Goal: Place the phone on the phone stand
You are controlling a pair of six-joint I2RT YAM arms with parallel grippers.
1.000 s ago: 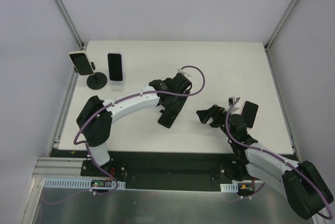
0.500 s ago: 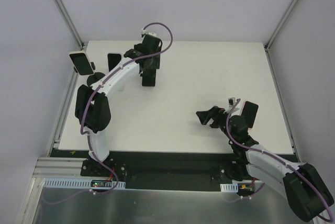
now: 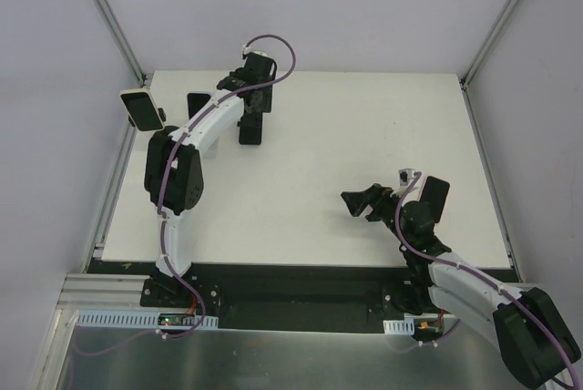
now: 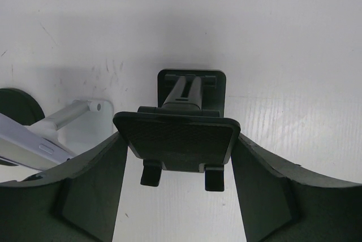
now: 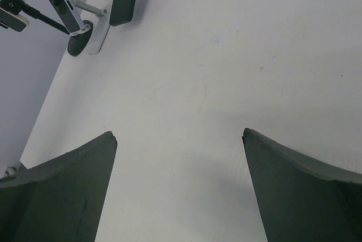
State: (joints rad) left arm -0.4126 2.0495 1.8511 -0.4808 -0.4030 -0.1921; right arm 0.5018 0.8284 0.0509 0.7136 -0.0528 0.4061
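The left arm (image 3: pixel 214 121) had swung from the middle of the bench (image 3: pixel 383 117) to the far left, bringing the black stand (image 4: pixel 176 137) with it. Now the stand sat just right of the dark phone (image 3: pixel 196 101) (that phone leaned on a white holder (image 4: pixel 76 115)), so the phone looked like a short reach away. The left jaws were partly apart, clamped on the stand's plate. The right jaws were wide apart and held nothing.
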